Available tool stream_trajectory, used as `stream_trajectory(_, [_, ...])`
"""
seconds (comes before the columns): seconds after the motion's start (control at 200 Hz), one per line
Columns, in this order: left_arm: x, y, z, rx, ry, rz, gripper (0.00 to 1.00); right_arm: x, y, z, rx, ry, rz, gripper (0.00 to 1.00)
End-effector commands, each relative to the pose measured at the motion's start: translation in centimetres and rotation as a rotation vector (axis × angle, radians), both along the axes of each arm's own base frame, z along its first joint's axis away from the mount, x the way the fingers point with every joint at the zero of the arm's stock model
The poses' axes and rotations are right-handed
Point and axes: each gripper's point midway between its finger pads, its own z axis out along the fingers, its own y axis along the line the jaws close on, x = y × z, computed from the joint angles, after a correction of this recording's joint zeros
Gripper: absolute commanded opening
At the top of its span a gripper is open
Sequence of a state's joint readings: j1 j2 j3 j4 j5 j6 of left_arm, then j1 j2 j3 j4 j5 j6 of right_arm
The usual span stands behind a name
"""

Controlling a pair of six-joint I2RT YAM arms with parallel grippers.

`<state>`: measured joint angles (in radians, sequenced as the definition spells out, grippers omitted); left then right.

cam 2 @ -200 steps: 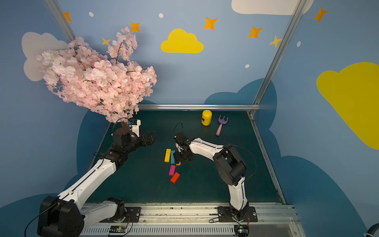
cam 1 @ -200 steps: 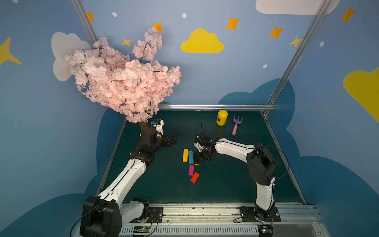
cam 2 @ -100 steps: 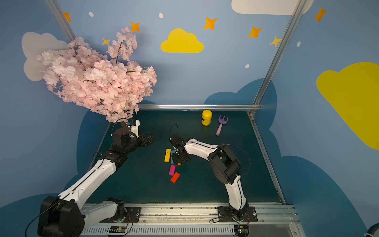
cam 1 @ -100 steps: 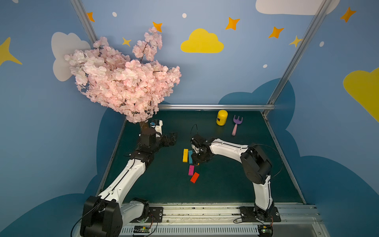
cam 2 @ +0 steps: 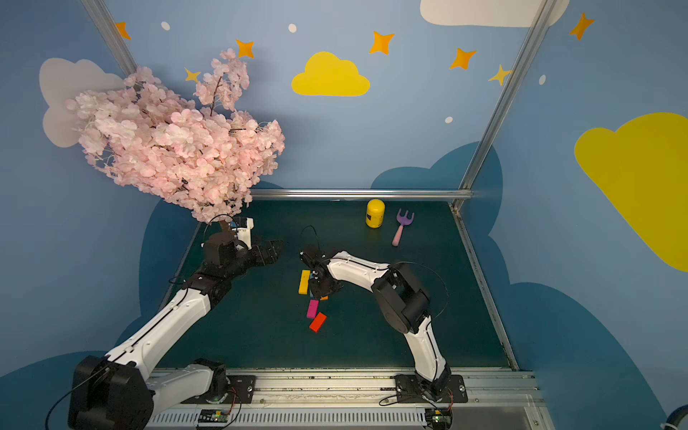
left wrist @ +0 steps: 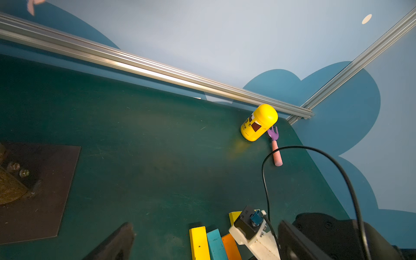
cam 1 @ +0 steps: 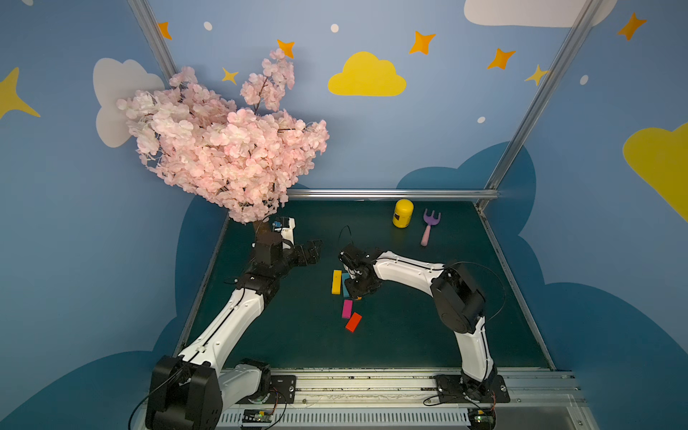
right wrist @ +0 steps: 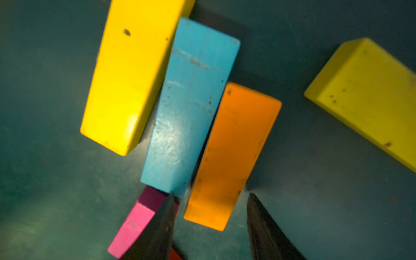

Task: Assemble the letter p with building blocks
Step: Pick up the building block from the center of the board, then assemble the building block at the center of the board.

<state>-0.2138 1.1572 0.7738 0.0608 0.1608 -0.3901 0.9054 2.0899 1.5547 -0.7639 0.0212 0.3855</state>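
Observation:
The building blocks lie flat on the green table; no letter p shows among them. In the right wrist view a yellow block [right wrist: 135, 74], a teal one [right wrist: 189, 108] and an orange one [right wrist: 231, 157] lie side by side, with another yellow block [right wrist: 364, 99] apart. A magenta block [right wrist: 135, 225] lies at the teal block's end. My right gripper [right wrist: 210, 198] straddles the orange block's near end, jaws apart, a gap on each side. In both top views the red block [cam 1: 353, 322] [cam 2: 317, 322] lies below the magenta one [cam 1: 347, 308]. My left gripper [cam 1: 312, 251] [left wrist: 202, 247] hovers wide open, left of the blocks.
A yellow can [cam 1: 403, 213] and a purple-pink toy rake [cam 1: 428, 231] stand near the back rail. A pink blossom tree [cam 1: 223, 149] overhangs the back left corner, its base plate [left wrist: 33, 191] beside my left arm. Metal rails edge the table.
My right gripper has moved left and down onto the row of blocks, and its jaws have narrowed around the orange block's end. The left arm has barely moved.

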Motion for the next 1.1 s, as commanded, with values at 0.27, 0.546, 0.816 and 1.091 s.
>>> stream_trajectory(0.27, [-0.3, 0.3, 0.4, -0.007, -0.019, 0.006, 1.0, -0.6, -1.6, -1.9, -0.087, 0.029, -0.015, 0.47])
stream_trajectory(0.546, [-0.3, 0.3, 0.4, -0.009, -0.02, 0.007, 1.0, -0.4, -1.7, -2.2, -0.095, 0.031, -0.013, 0.28])
stream_trajectory(0.816, [-0.3, 0.3, 0.4, -0.006, -0.02, 0.006, 1.0, 0.2, -2.1, -0.1, -0.084, -0.037, -0.04, 0.17])
stream_trajectory(1.091, [-0.1, -0.4, 0.3, -0.009, -0.023, -0.036, 1.0, 0.8, -4.2, 8.0, 0.011, -0.211, -0.149, 0.18])
